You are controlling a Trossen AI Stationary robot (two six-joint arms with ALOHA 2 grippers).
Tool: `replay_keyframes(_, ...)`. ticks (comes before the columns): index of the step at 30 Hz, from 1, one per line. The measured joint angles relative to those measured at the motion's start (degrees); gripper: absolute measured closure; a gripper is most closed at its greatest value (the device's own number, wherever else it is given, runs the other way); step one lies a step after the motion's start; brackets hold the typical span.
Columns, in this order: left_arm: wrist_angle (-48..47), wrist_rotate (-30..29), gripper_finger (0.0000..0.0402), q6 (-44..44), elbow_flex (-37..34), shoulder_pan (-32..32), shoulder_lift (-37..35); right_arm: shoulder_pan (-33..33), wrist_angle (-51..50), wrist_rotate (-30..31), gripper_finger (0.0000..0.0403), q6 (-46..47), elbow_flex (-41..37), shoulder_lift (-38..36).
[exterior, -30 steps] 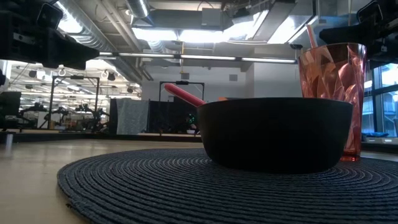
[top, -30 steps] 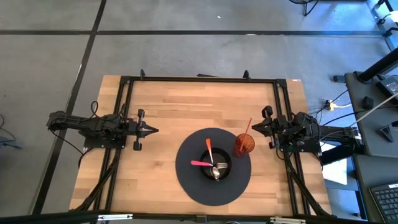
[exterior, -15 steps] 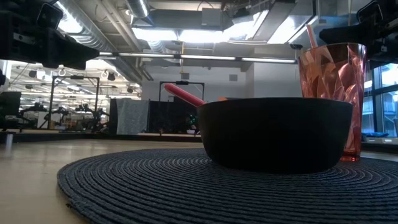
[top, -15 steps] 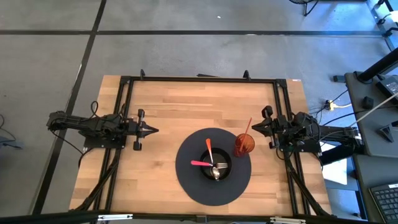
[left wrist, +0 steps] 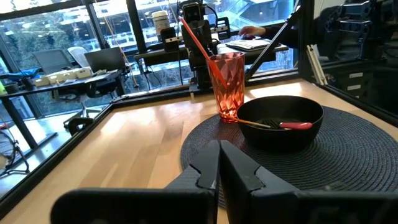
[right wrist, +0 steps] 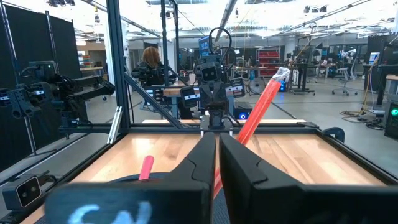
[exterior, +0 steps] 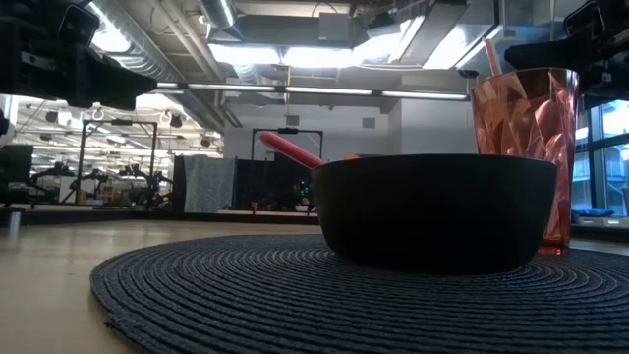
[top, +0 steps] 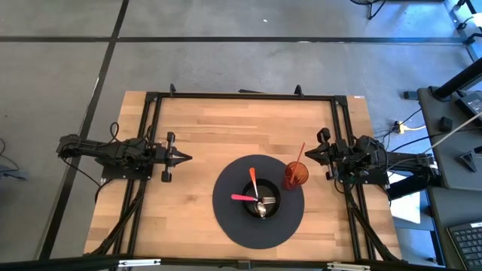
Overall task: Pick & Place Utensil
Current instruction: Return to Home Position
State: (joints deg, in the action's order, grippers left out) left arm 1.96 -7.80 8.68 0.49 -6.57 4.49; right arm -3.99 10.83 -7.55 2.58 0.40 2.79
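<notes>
Nearest item: the mat (top: 226, 218), dark, round and woven, flat on the near half of the table (top: 226, 124), right of centre. The bowl (top: 274, 193), black, stands upright at the middle of the mat. The fork (top: 242, 197) lies in the bowl, its pink handle over the rim toward the left arm's side. The spoon (top: 253, 179) is also in the bowl, its orange handle leaning over the far rim. Both metal heads rest together at the bottom of the bowl.

The cup (top: 295, 176), orange and faceted, stands upright on the mat's far right part, just beside the bowl. Contact between cup and bowl cannot be told. The straw (top: 302, 154), orange, stands in the cup and tilts toward the far side.

The left gripper (top: 188, 157) sits off the mat at the table's left side and points inward across the wood. Its jaws are pressed together with nothing between them. The right gripper (top: 305, 155) sits at the table's right side, just beyond the cup, pointing inward at the left gripper. Its jaws are likewise pressed together and empty. In the high view the straw's upper end shows just beside its tip; contact cannot be told. The two grippers face each other, well apart.

A black frame (top: 241, 95) runs along the table's far edge. In the room beyond, a person (right wrist: 152, 61) shows in the right wrist view.
</notes>
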Motion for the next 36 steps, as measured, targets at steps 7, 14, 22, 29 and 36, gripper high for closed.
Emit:
replay_keyframes(7,0.0,0.0,0.0396,0.0,0.0,0.0,0.0,0.0,0.0,0.0,0.0379,0.0,0.0,0.0)
replay_keyframes(14,0.0,0.0,0.0395,0.0,0.0,0.0,0.0,0.0,0.0,0.0,0.0379,0.0,0.0,0.0)
replay_keyframes(22,0.0,0.0,0.0396,0.0,0.0,0.0,0.0,0.0,0.0,0.0,0.0379,0.0,0.0,0.0)
replay_keyframes(29,0.0,0.0,0.0397,0.0,0.0,0.0,0.0,0.0,0.0,0.0,0.0379,0.0,0.0,0.0)
replay_keyframes(36,0.0,0.0,0.0399,0.0,0.0,0.0,0.0,0.0,0.0,0.0,0.0379,0.0,0.0,0.0)
